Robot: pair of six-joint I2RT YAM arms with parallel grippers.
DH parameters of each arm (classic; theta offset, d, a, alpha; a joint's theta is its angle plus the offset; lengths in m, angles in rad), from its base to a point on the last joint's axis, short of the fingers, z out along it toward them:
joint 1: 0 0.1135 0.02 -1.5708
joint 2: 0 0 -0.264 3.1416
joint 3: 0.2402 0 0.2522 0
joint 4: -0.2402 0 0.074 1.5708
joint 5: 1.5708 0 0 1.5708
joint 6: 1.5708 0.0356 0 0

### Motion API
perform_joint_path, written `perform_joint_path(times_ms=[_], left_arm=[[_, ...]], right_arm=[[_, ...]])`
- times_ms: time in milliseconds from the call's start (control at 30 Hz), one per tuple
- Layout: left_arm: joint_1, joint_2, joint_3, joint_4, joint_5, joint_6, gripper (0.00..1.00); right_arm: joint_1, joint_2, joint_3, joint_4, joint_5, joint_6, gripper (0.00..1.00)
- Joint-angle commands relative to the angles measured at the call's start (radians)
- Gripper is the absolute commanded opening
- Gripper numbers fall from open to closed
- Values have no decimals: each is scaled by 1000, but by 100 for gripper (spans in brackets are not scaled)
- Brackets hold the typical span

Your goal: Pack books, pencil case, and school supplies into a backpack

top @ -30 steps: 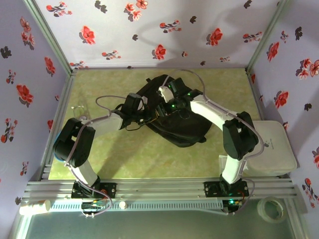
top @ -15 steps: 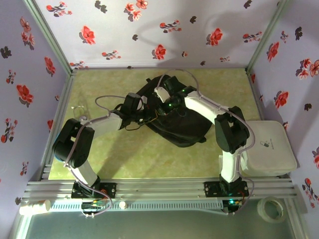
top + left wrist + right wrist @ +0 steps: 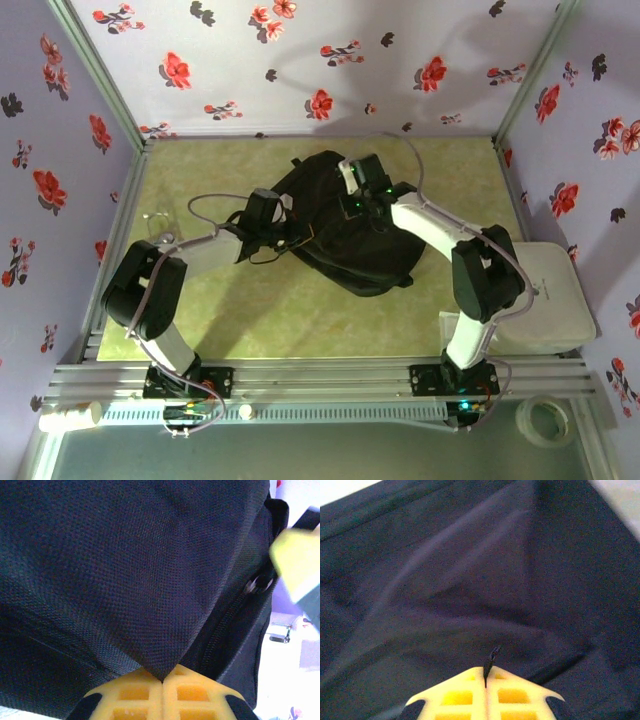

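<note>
At centre: backpack (image 3: 360, 258), long axis diagonal, far-left to near-right; top seemingly far.

Your top cam looks down over the whole table (image 3: 250, 330); both wrist cams sit jammed right against the backpack (image 3: 350, 250) mid-frame there.

Black backpack (image 3: 360, 262), mottled yellow-green table (image 3: 270, 320), lilac walls (image 3: 240, 60) with red and black flowers
</note>
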Motion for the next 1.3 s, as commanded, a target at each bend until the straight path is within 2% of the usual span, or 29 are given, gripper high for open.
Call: perform_joint_path(times_ms=[0, 200, 400, 600, 700, 733, 800, 867, 900, 967, 1067, 1133, 1267], left_arm=[[16, -32, -22, -41, 0, 19, 0], [19, -31, -16, -54, -1, 30, 0], [41, 5, 54, -115, -9, 84, 0], [128, 106, 208, -205, -36, 173, 0], [175, 141, 296, -273, -93, 226, 0], [184, 139, 325, -308, -147, 253, 4], [197, 126, 368, -361, -216, 301, 20], [209, 89, 391, -400, -265, 333, 41], [215, 66, 393, -410, -288, 345, 48], [225, 1, 387, -445, -353, 368, 60], [248, -107, 338, -481, -482, 397, 75], [267, -185, 275, -479, -585, 422, 84], [328, -369, 90, -412, -760, 466, 100]], right_arm=[[-38, 8, 26, 42, 205, 81, 0], [-71, 98, 110, -20, 355, 164, 0], [-105, 235, 269, -167, 394, 254, 0], [-98, 227, 311, -149, 227, 264, 0], [-97, 169, 298, -130, 153, 298, 9], [-100, 138, 283, -120, 133, 311, 14], [-101, 72, 244, -91, 125, 325, 28], [-103, -10, 195, -73, 157, 326, 42], [-105, -48, 164, -65, 180, 325, 49], [-110, -139, 92, -42, 257, 317, 66], [-113, -266, -34, 1, 447, 297, 92], [-118, -344, -124, 35, 549, 269, 99], [-147, -462, -310, 113, 668, 227, 99]])
